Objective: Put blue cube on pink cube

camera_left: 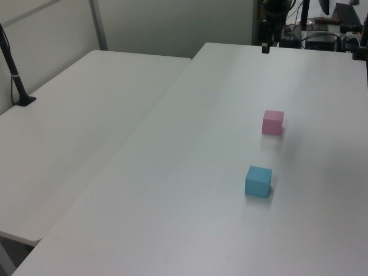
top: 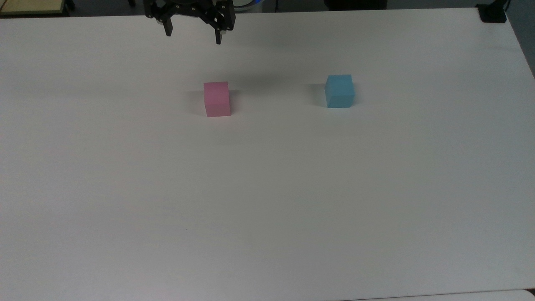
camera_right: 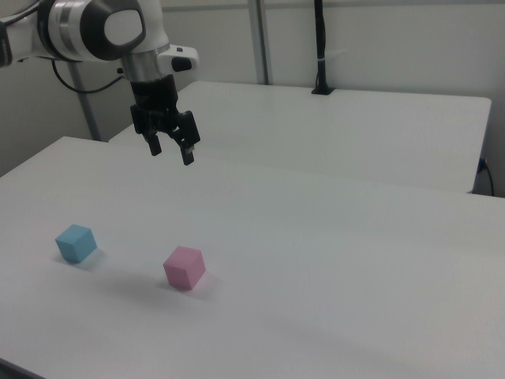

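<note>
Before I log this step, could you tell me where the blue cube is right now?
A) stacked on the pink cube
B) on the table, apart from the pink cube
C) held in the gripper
B: the blue cube sits on the table, well apart from the pink cube, while the open gripper hangs empty above.

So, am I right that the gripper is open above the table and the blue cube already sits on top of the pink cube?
Not quite: the blue cube rests on the table, apart from the pink cube, as the top view shows. The gripper is indeed open above the table.
</note>
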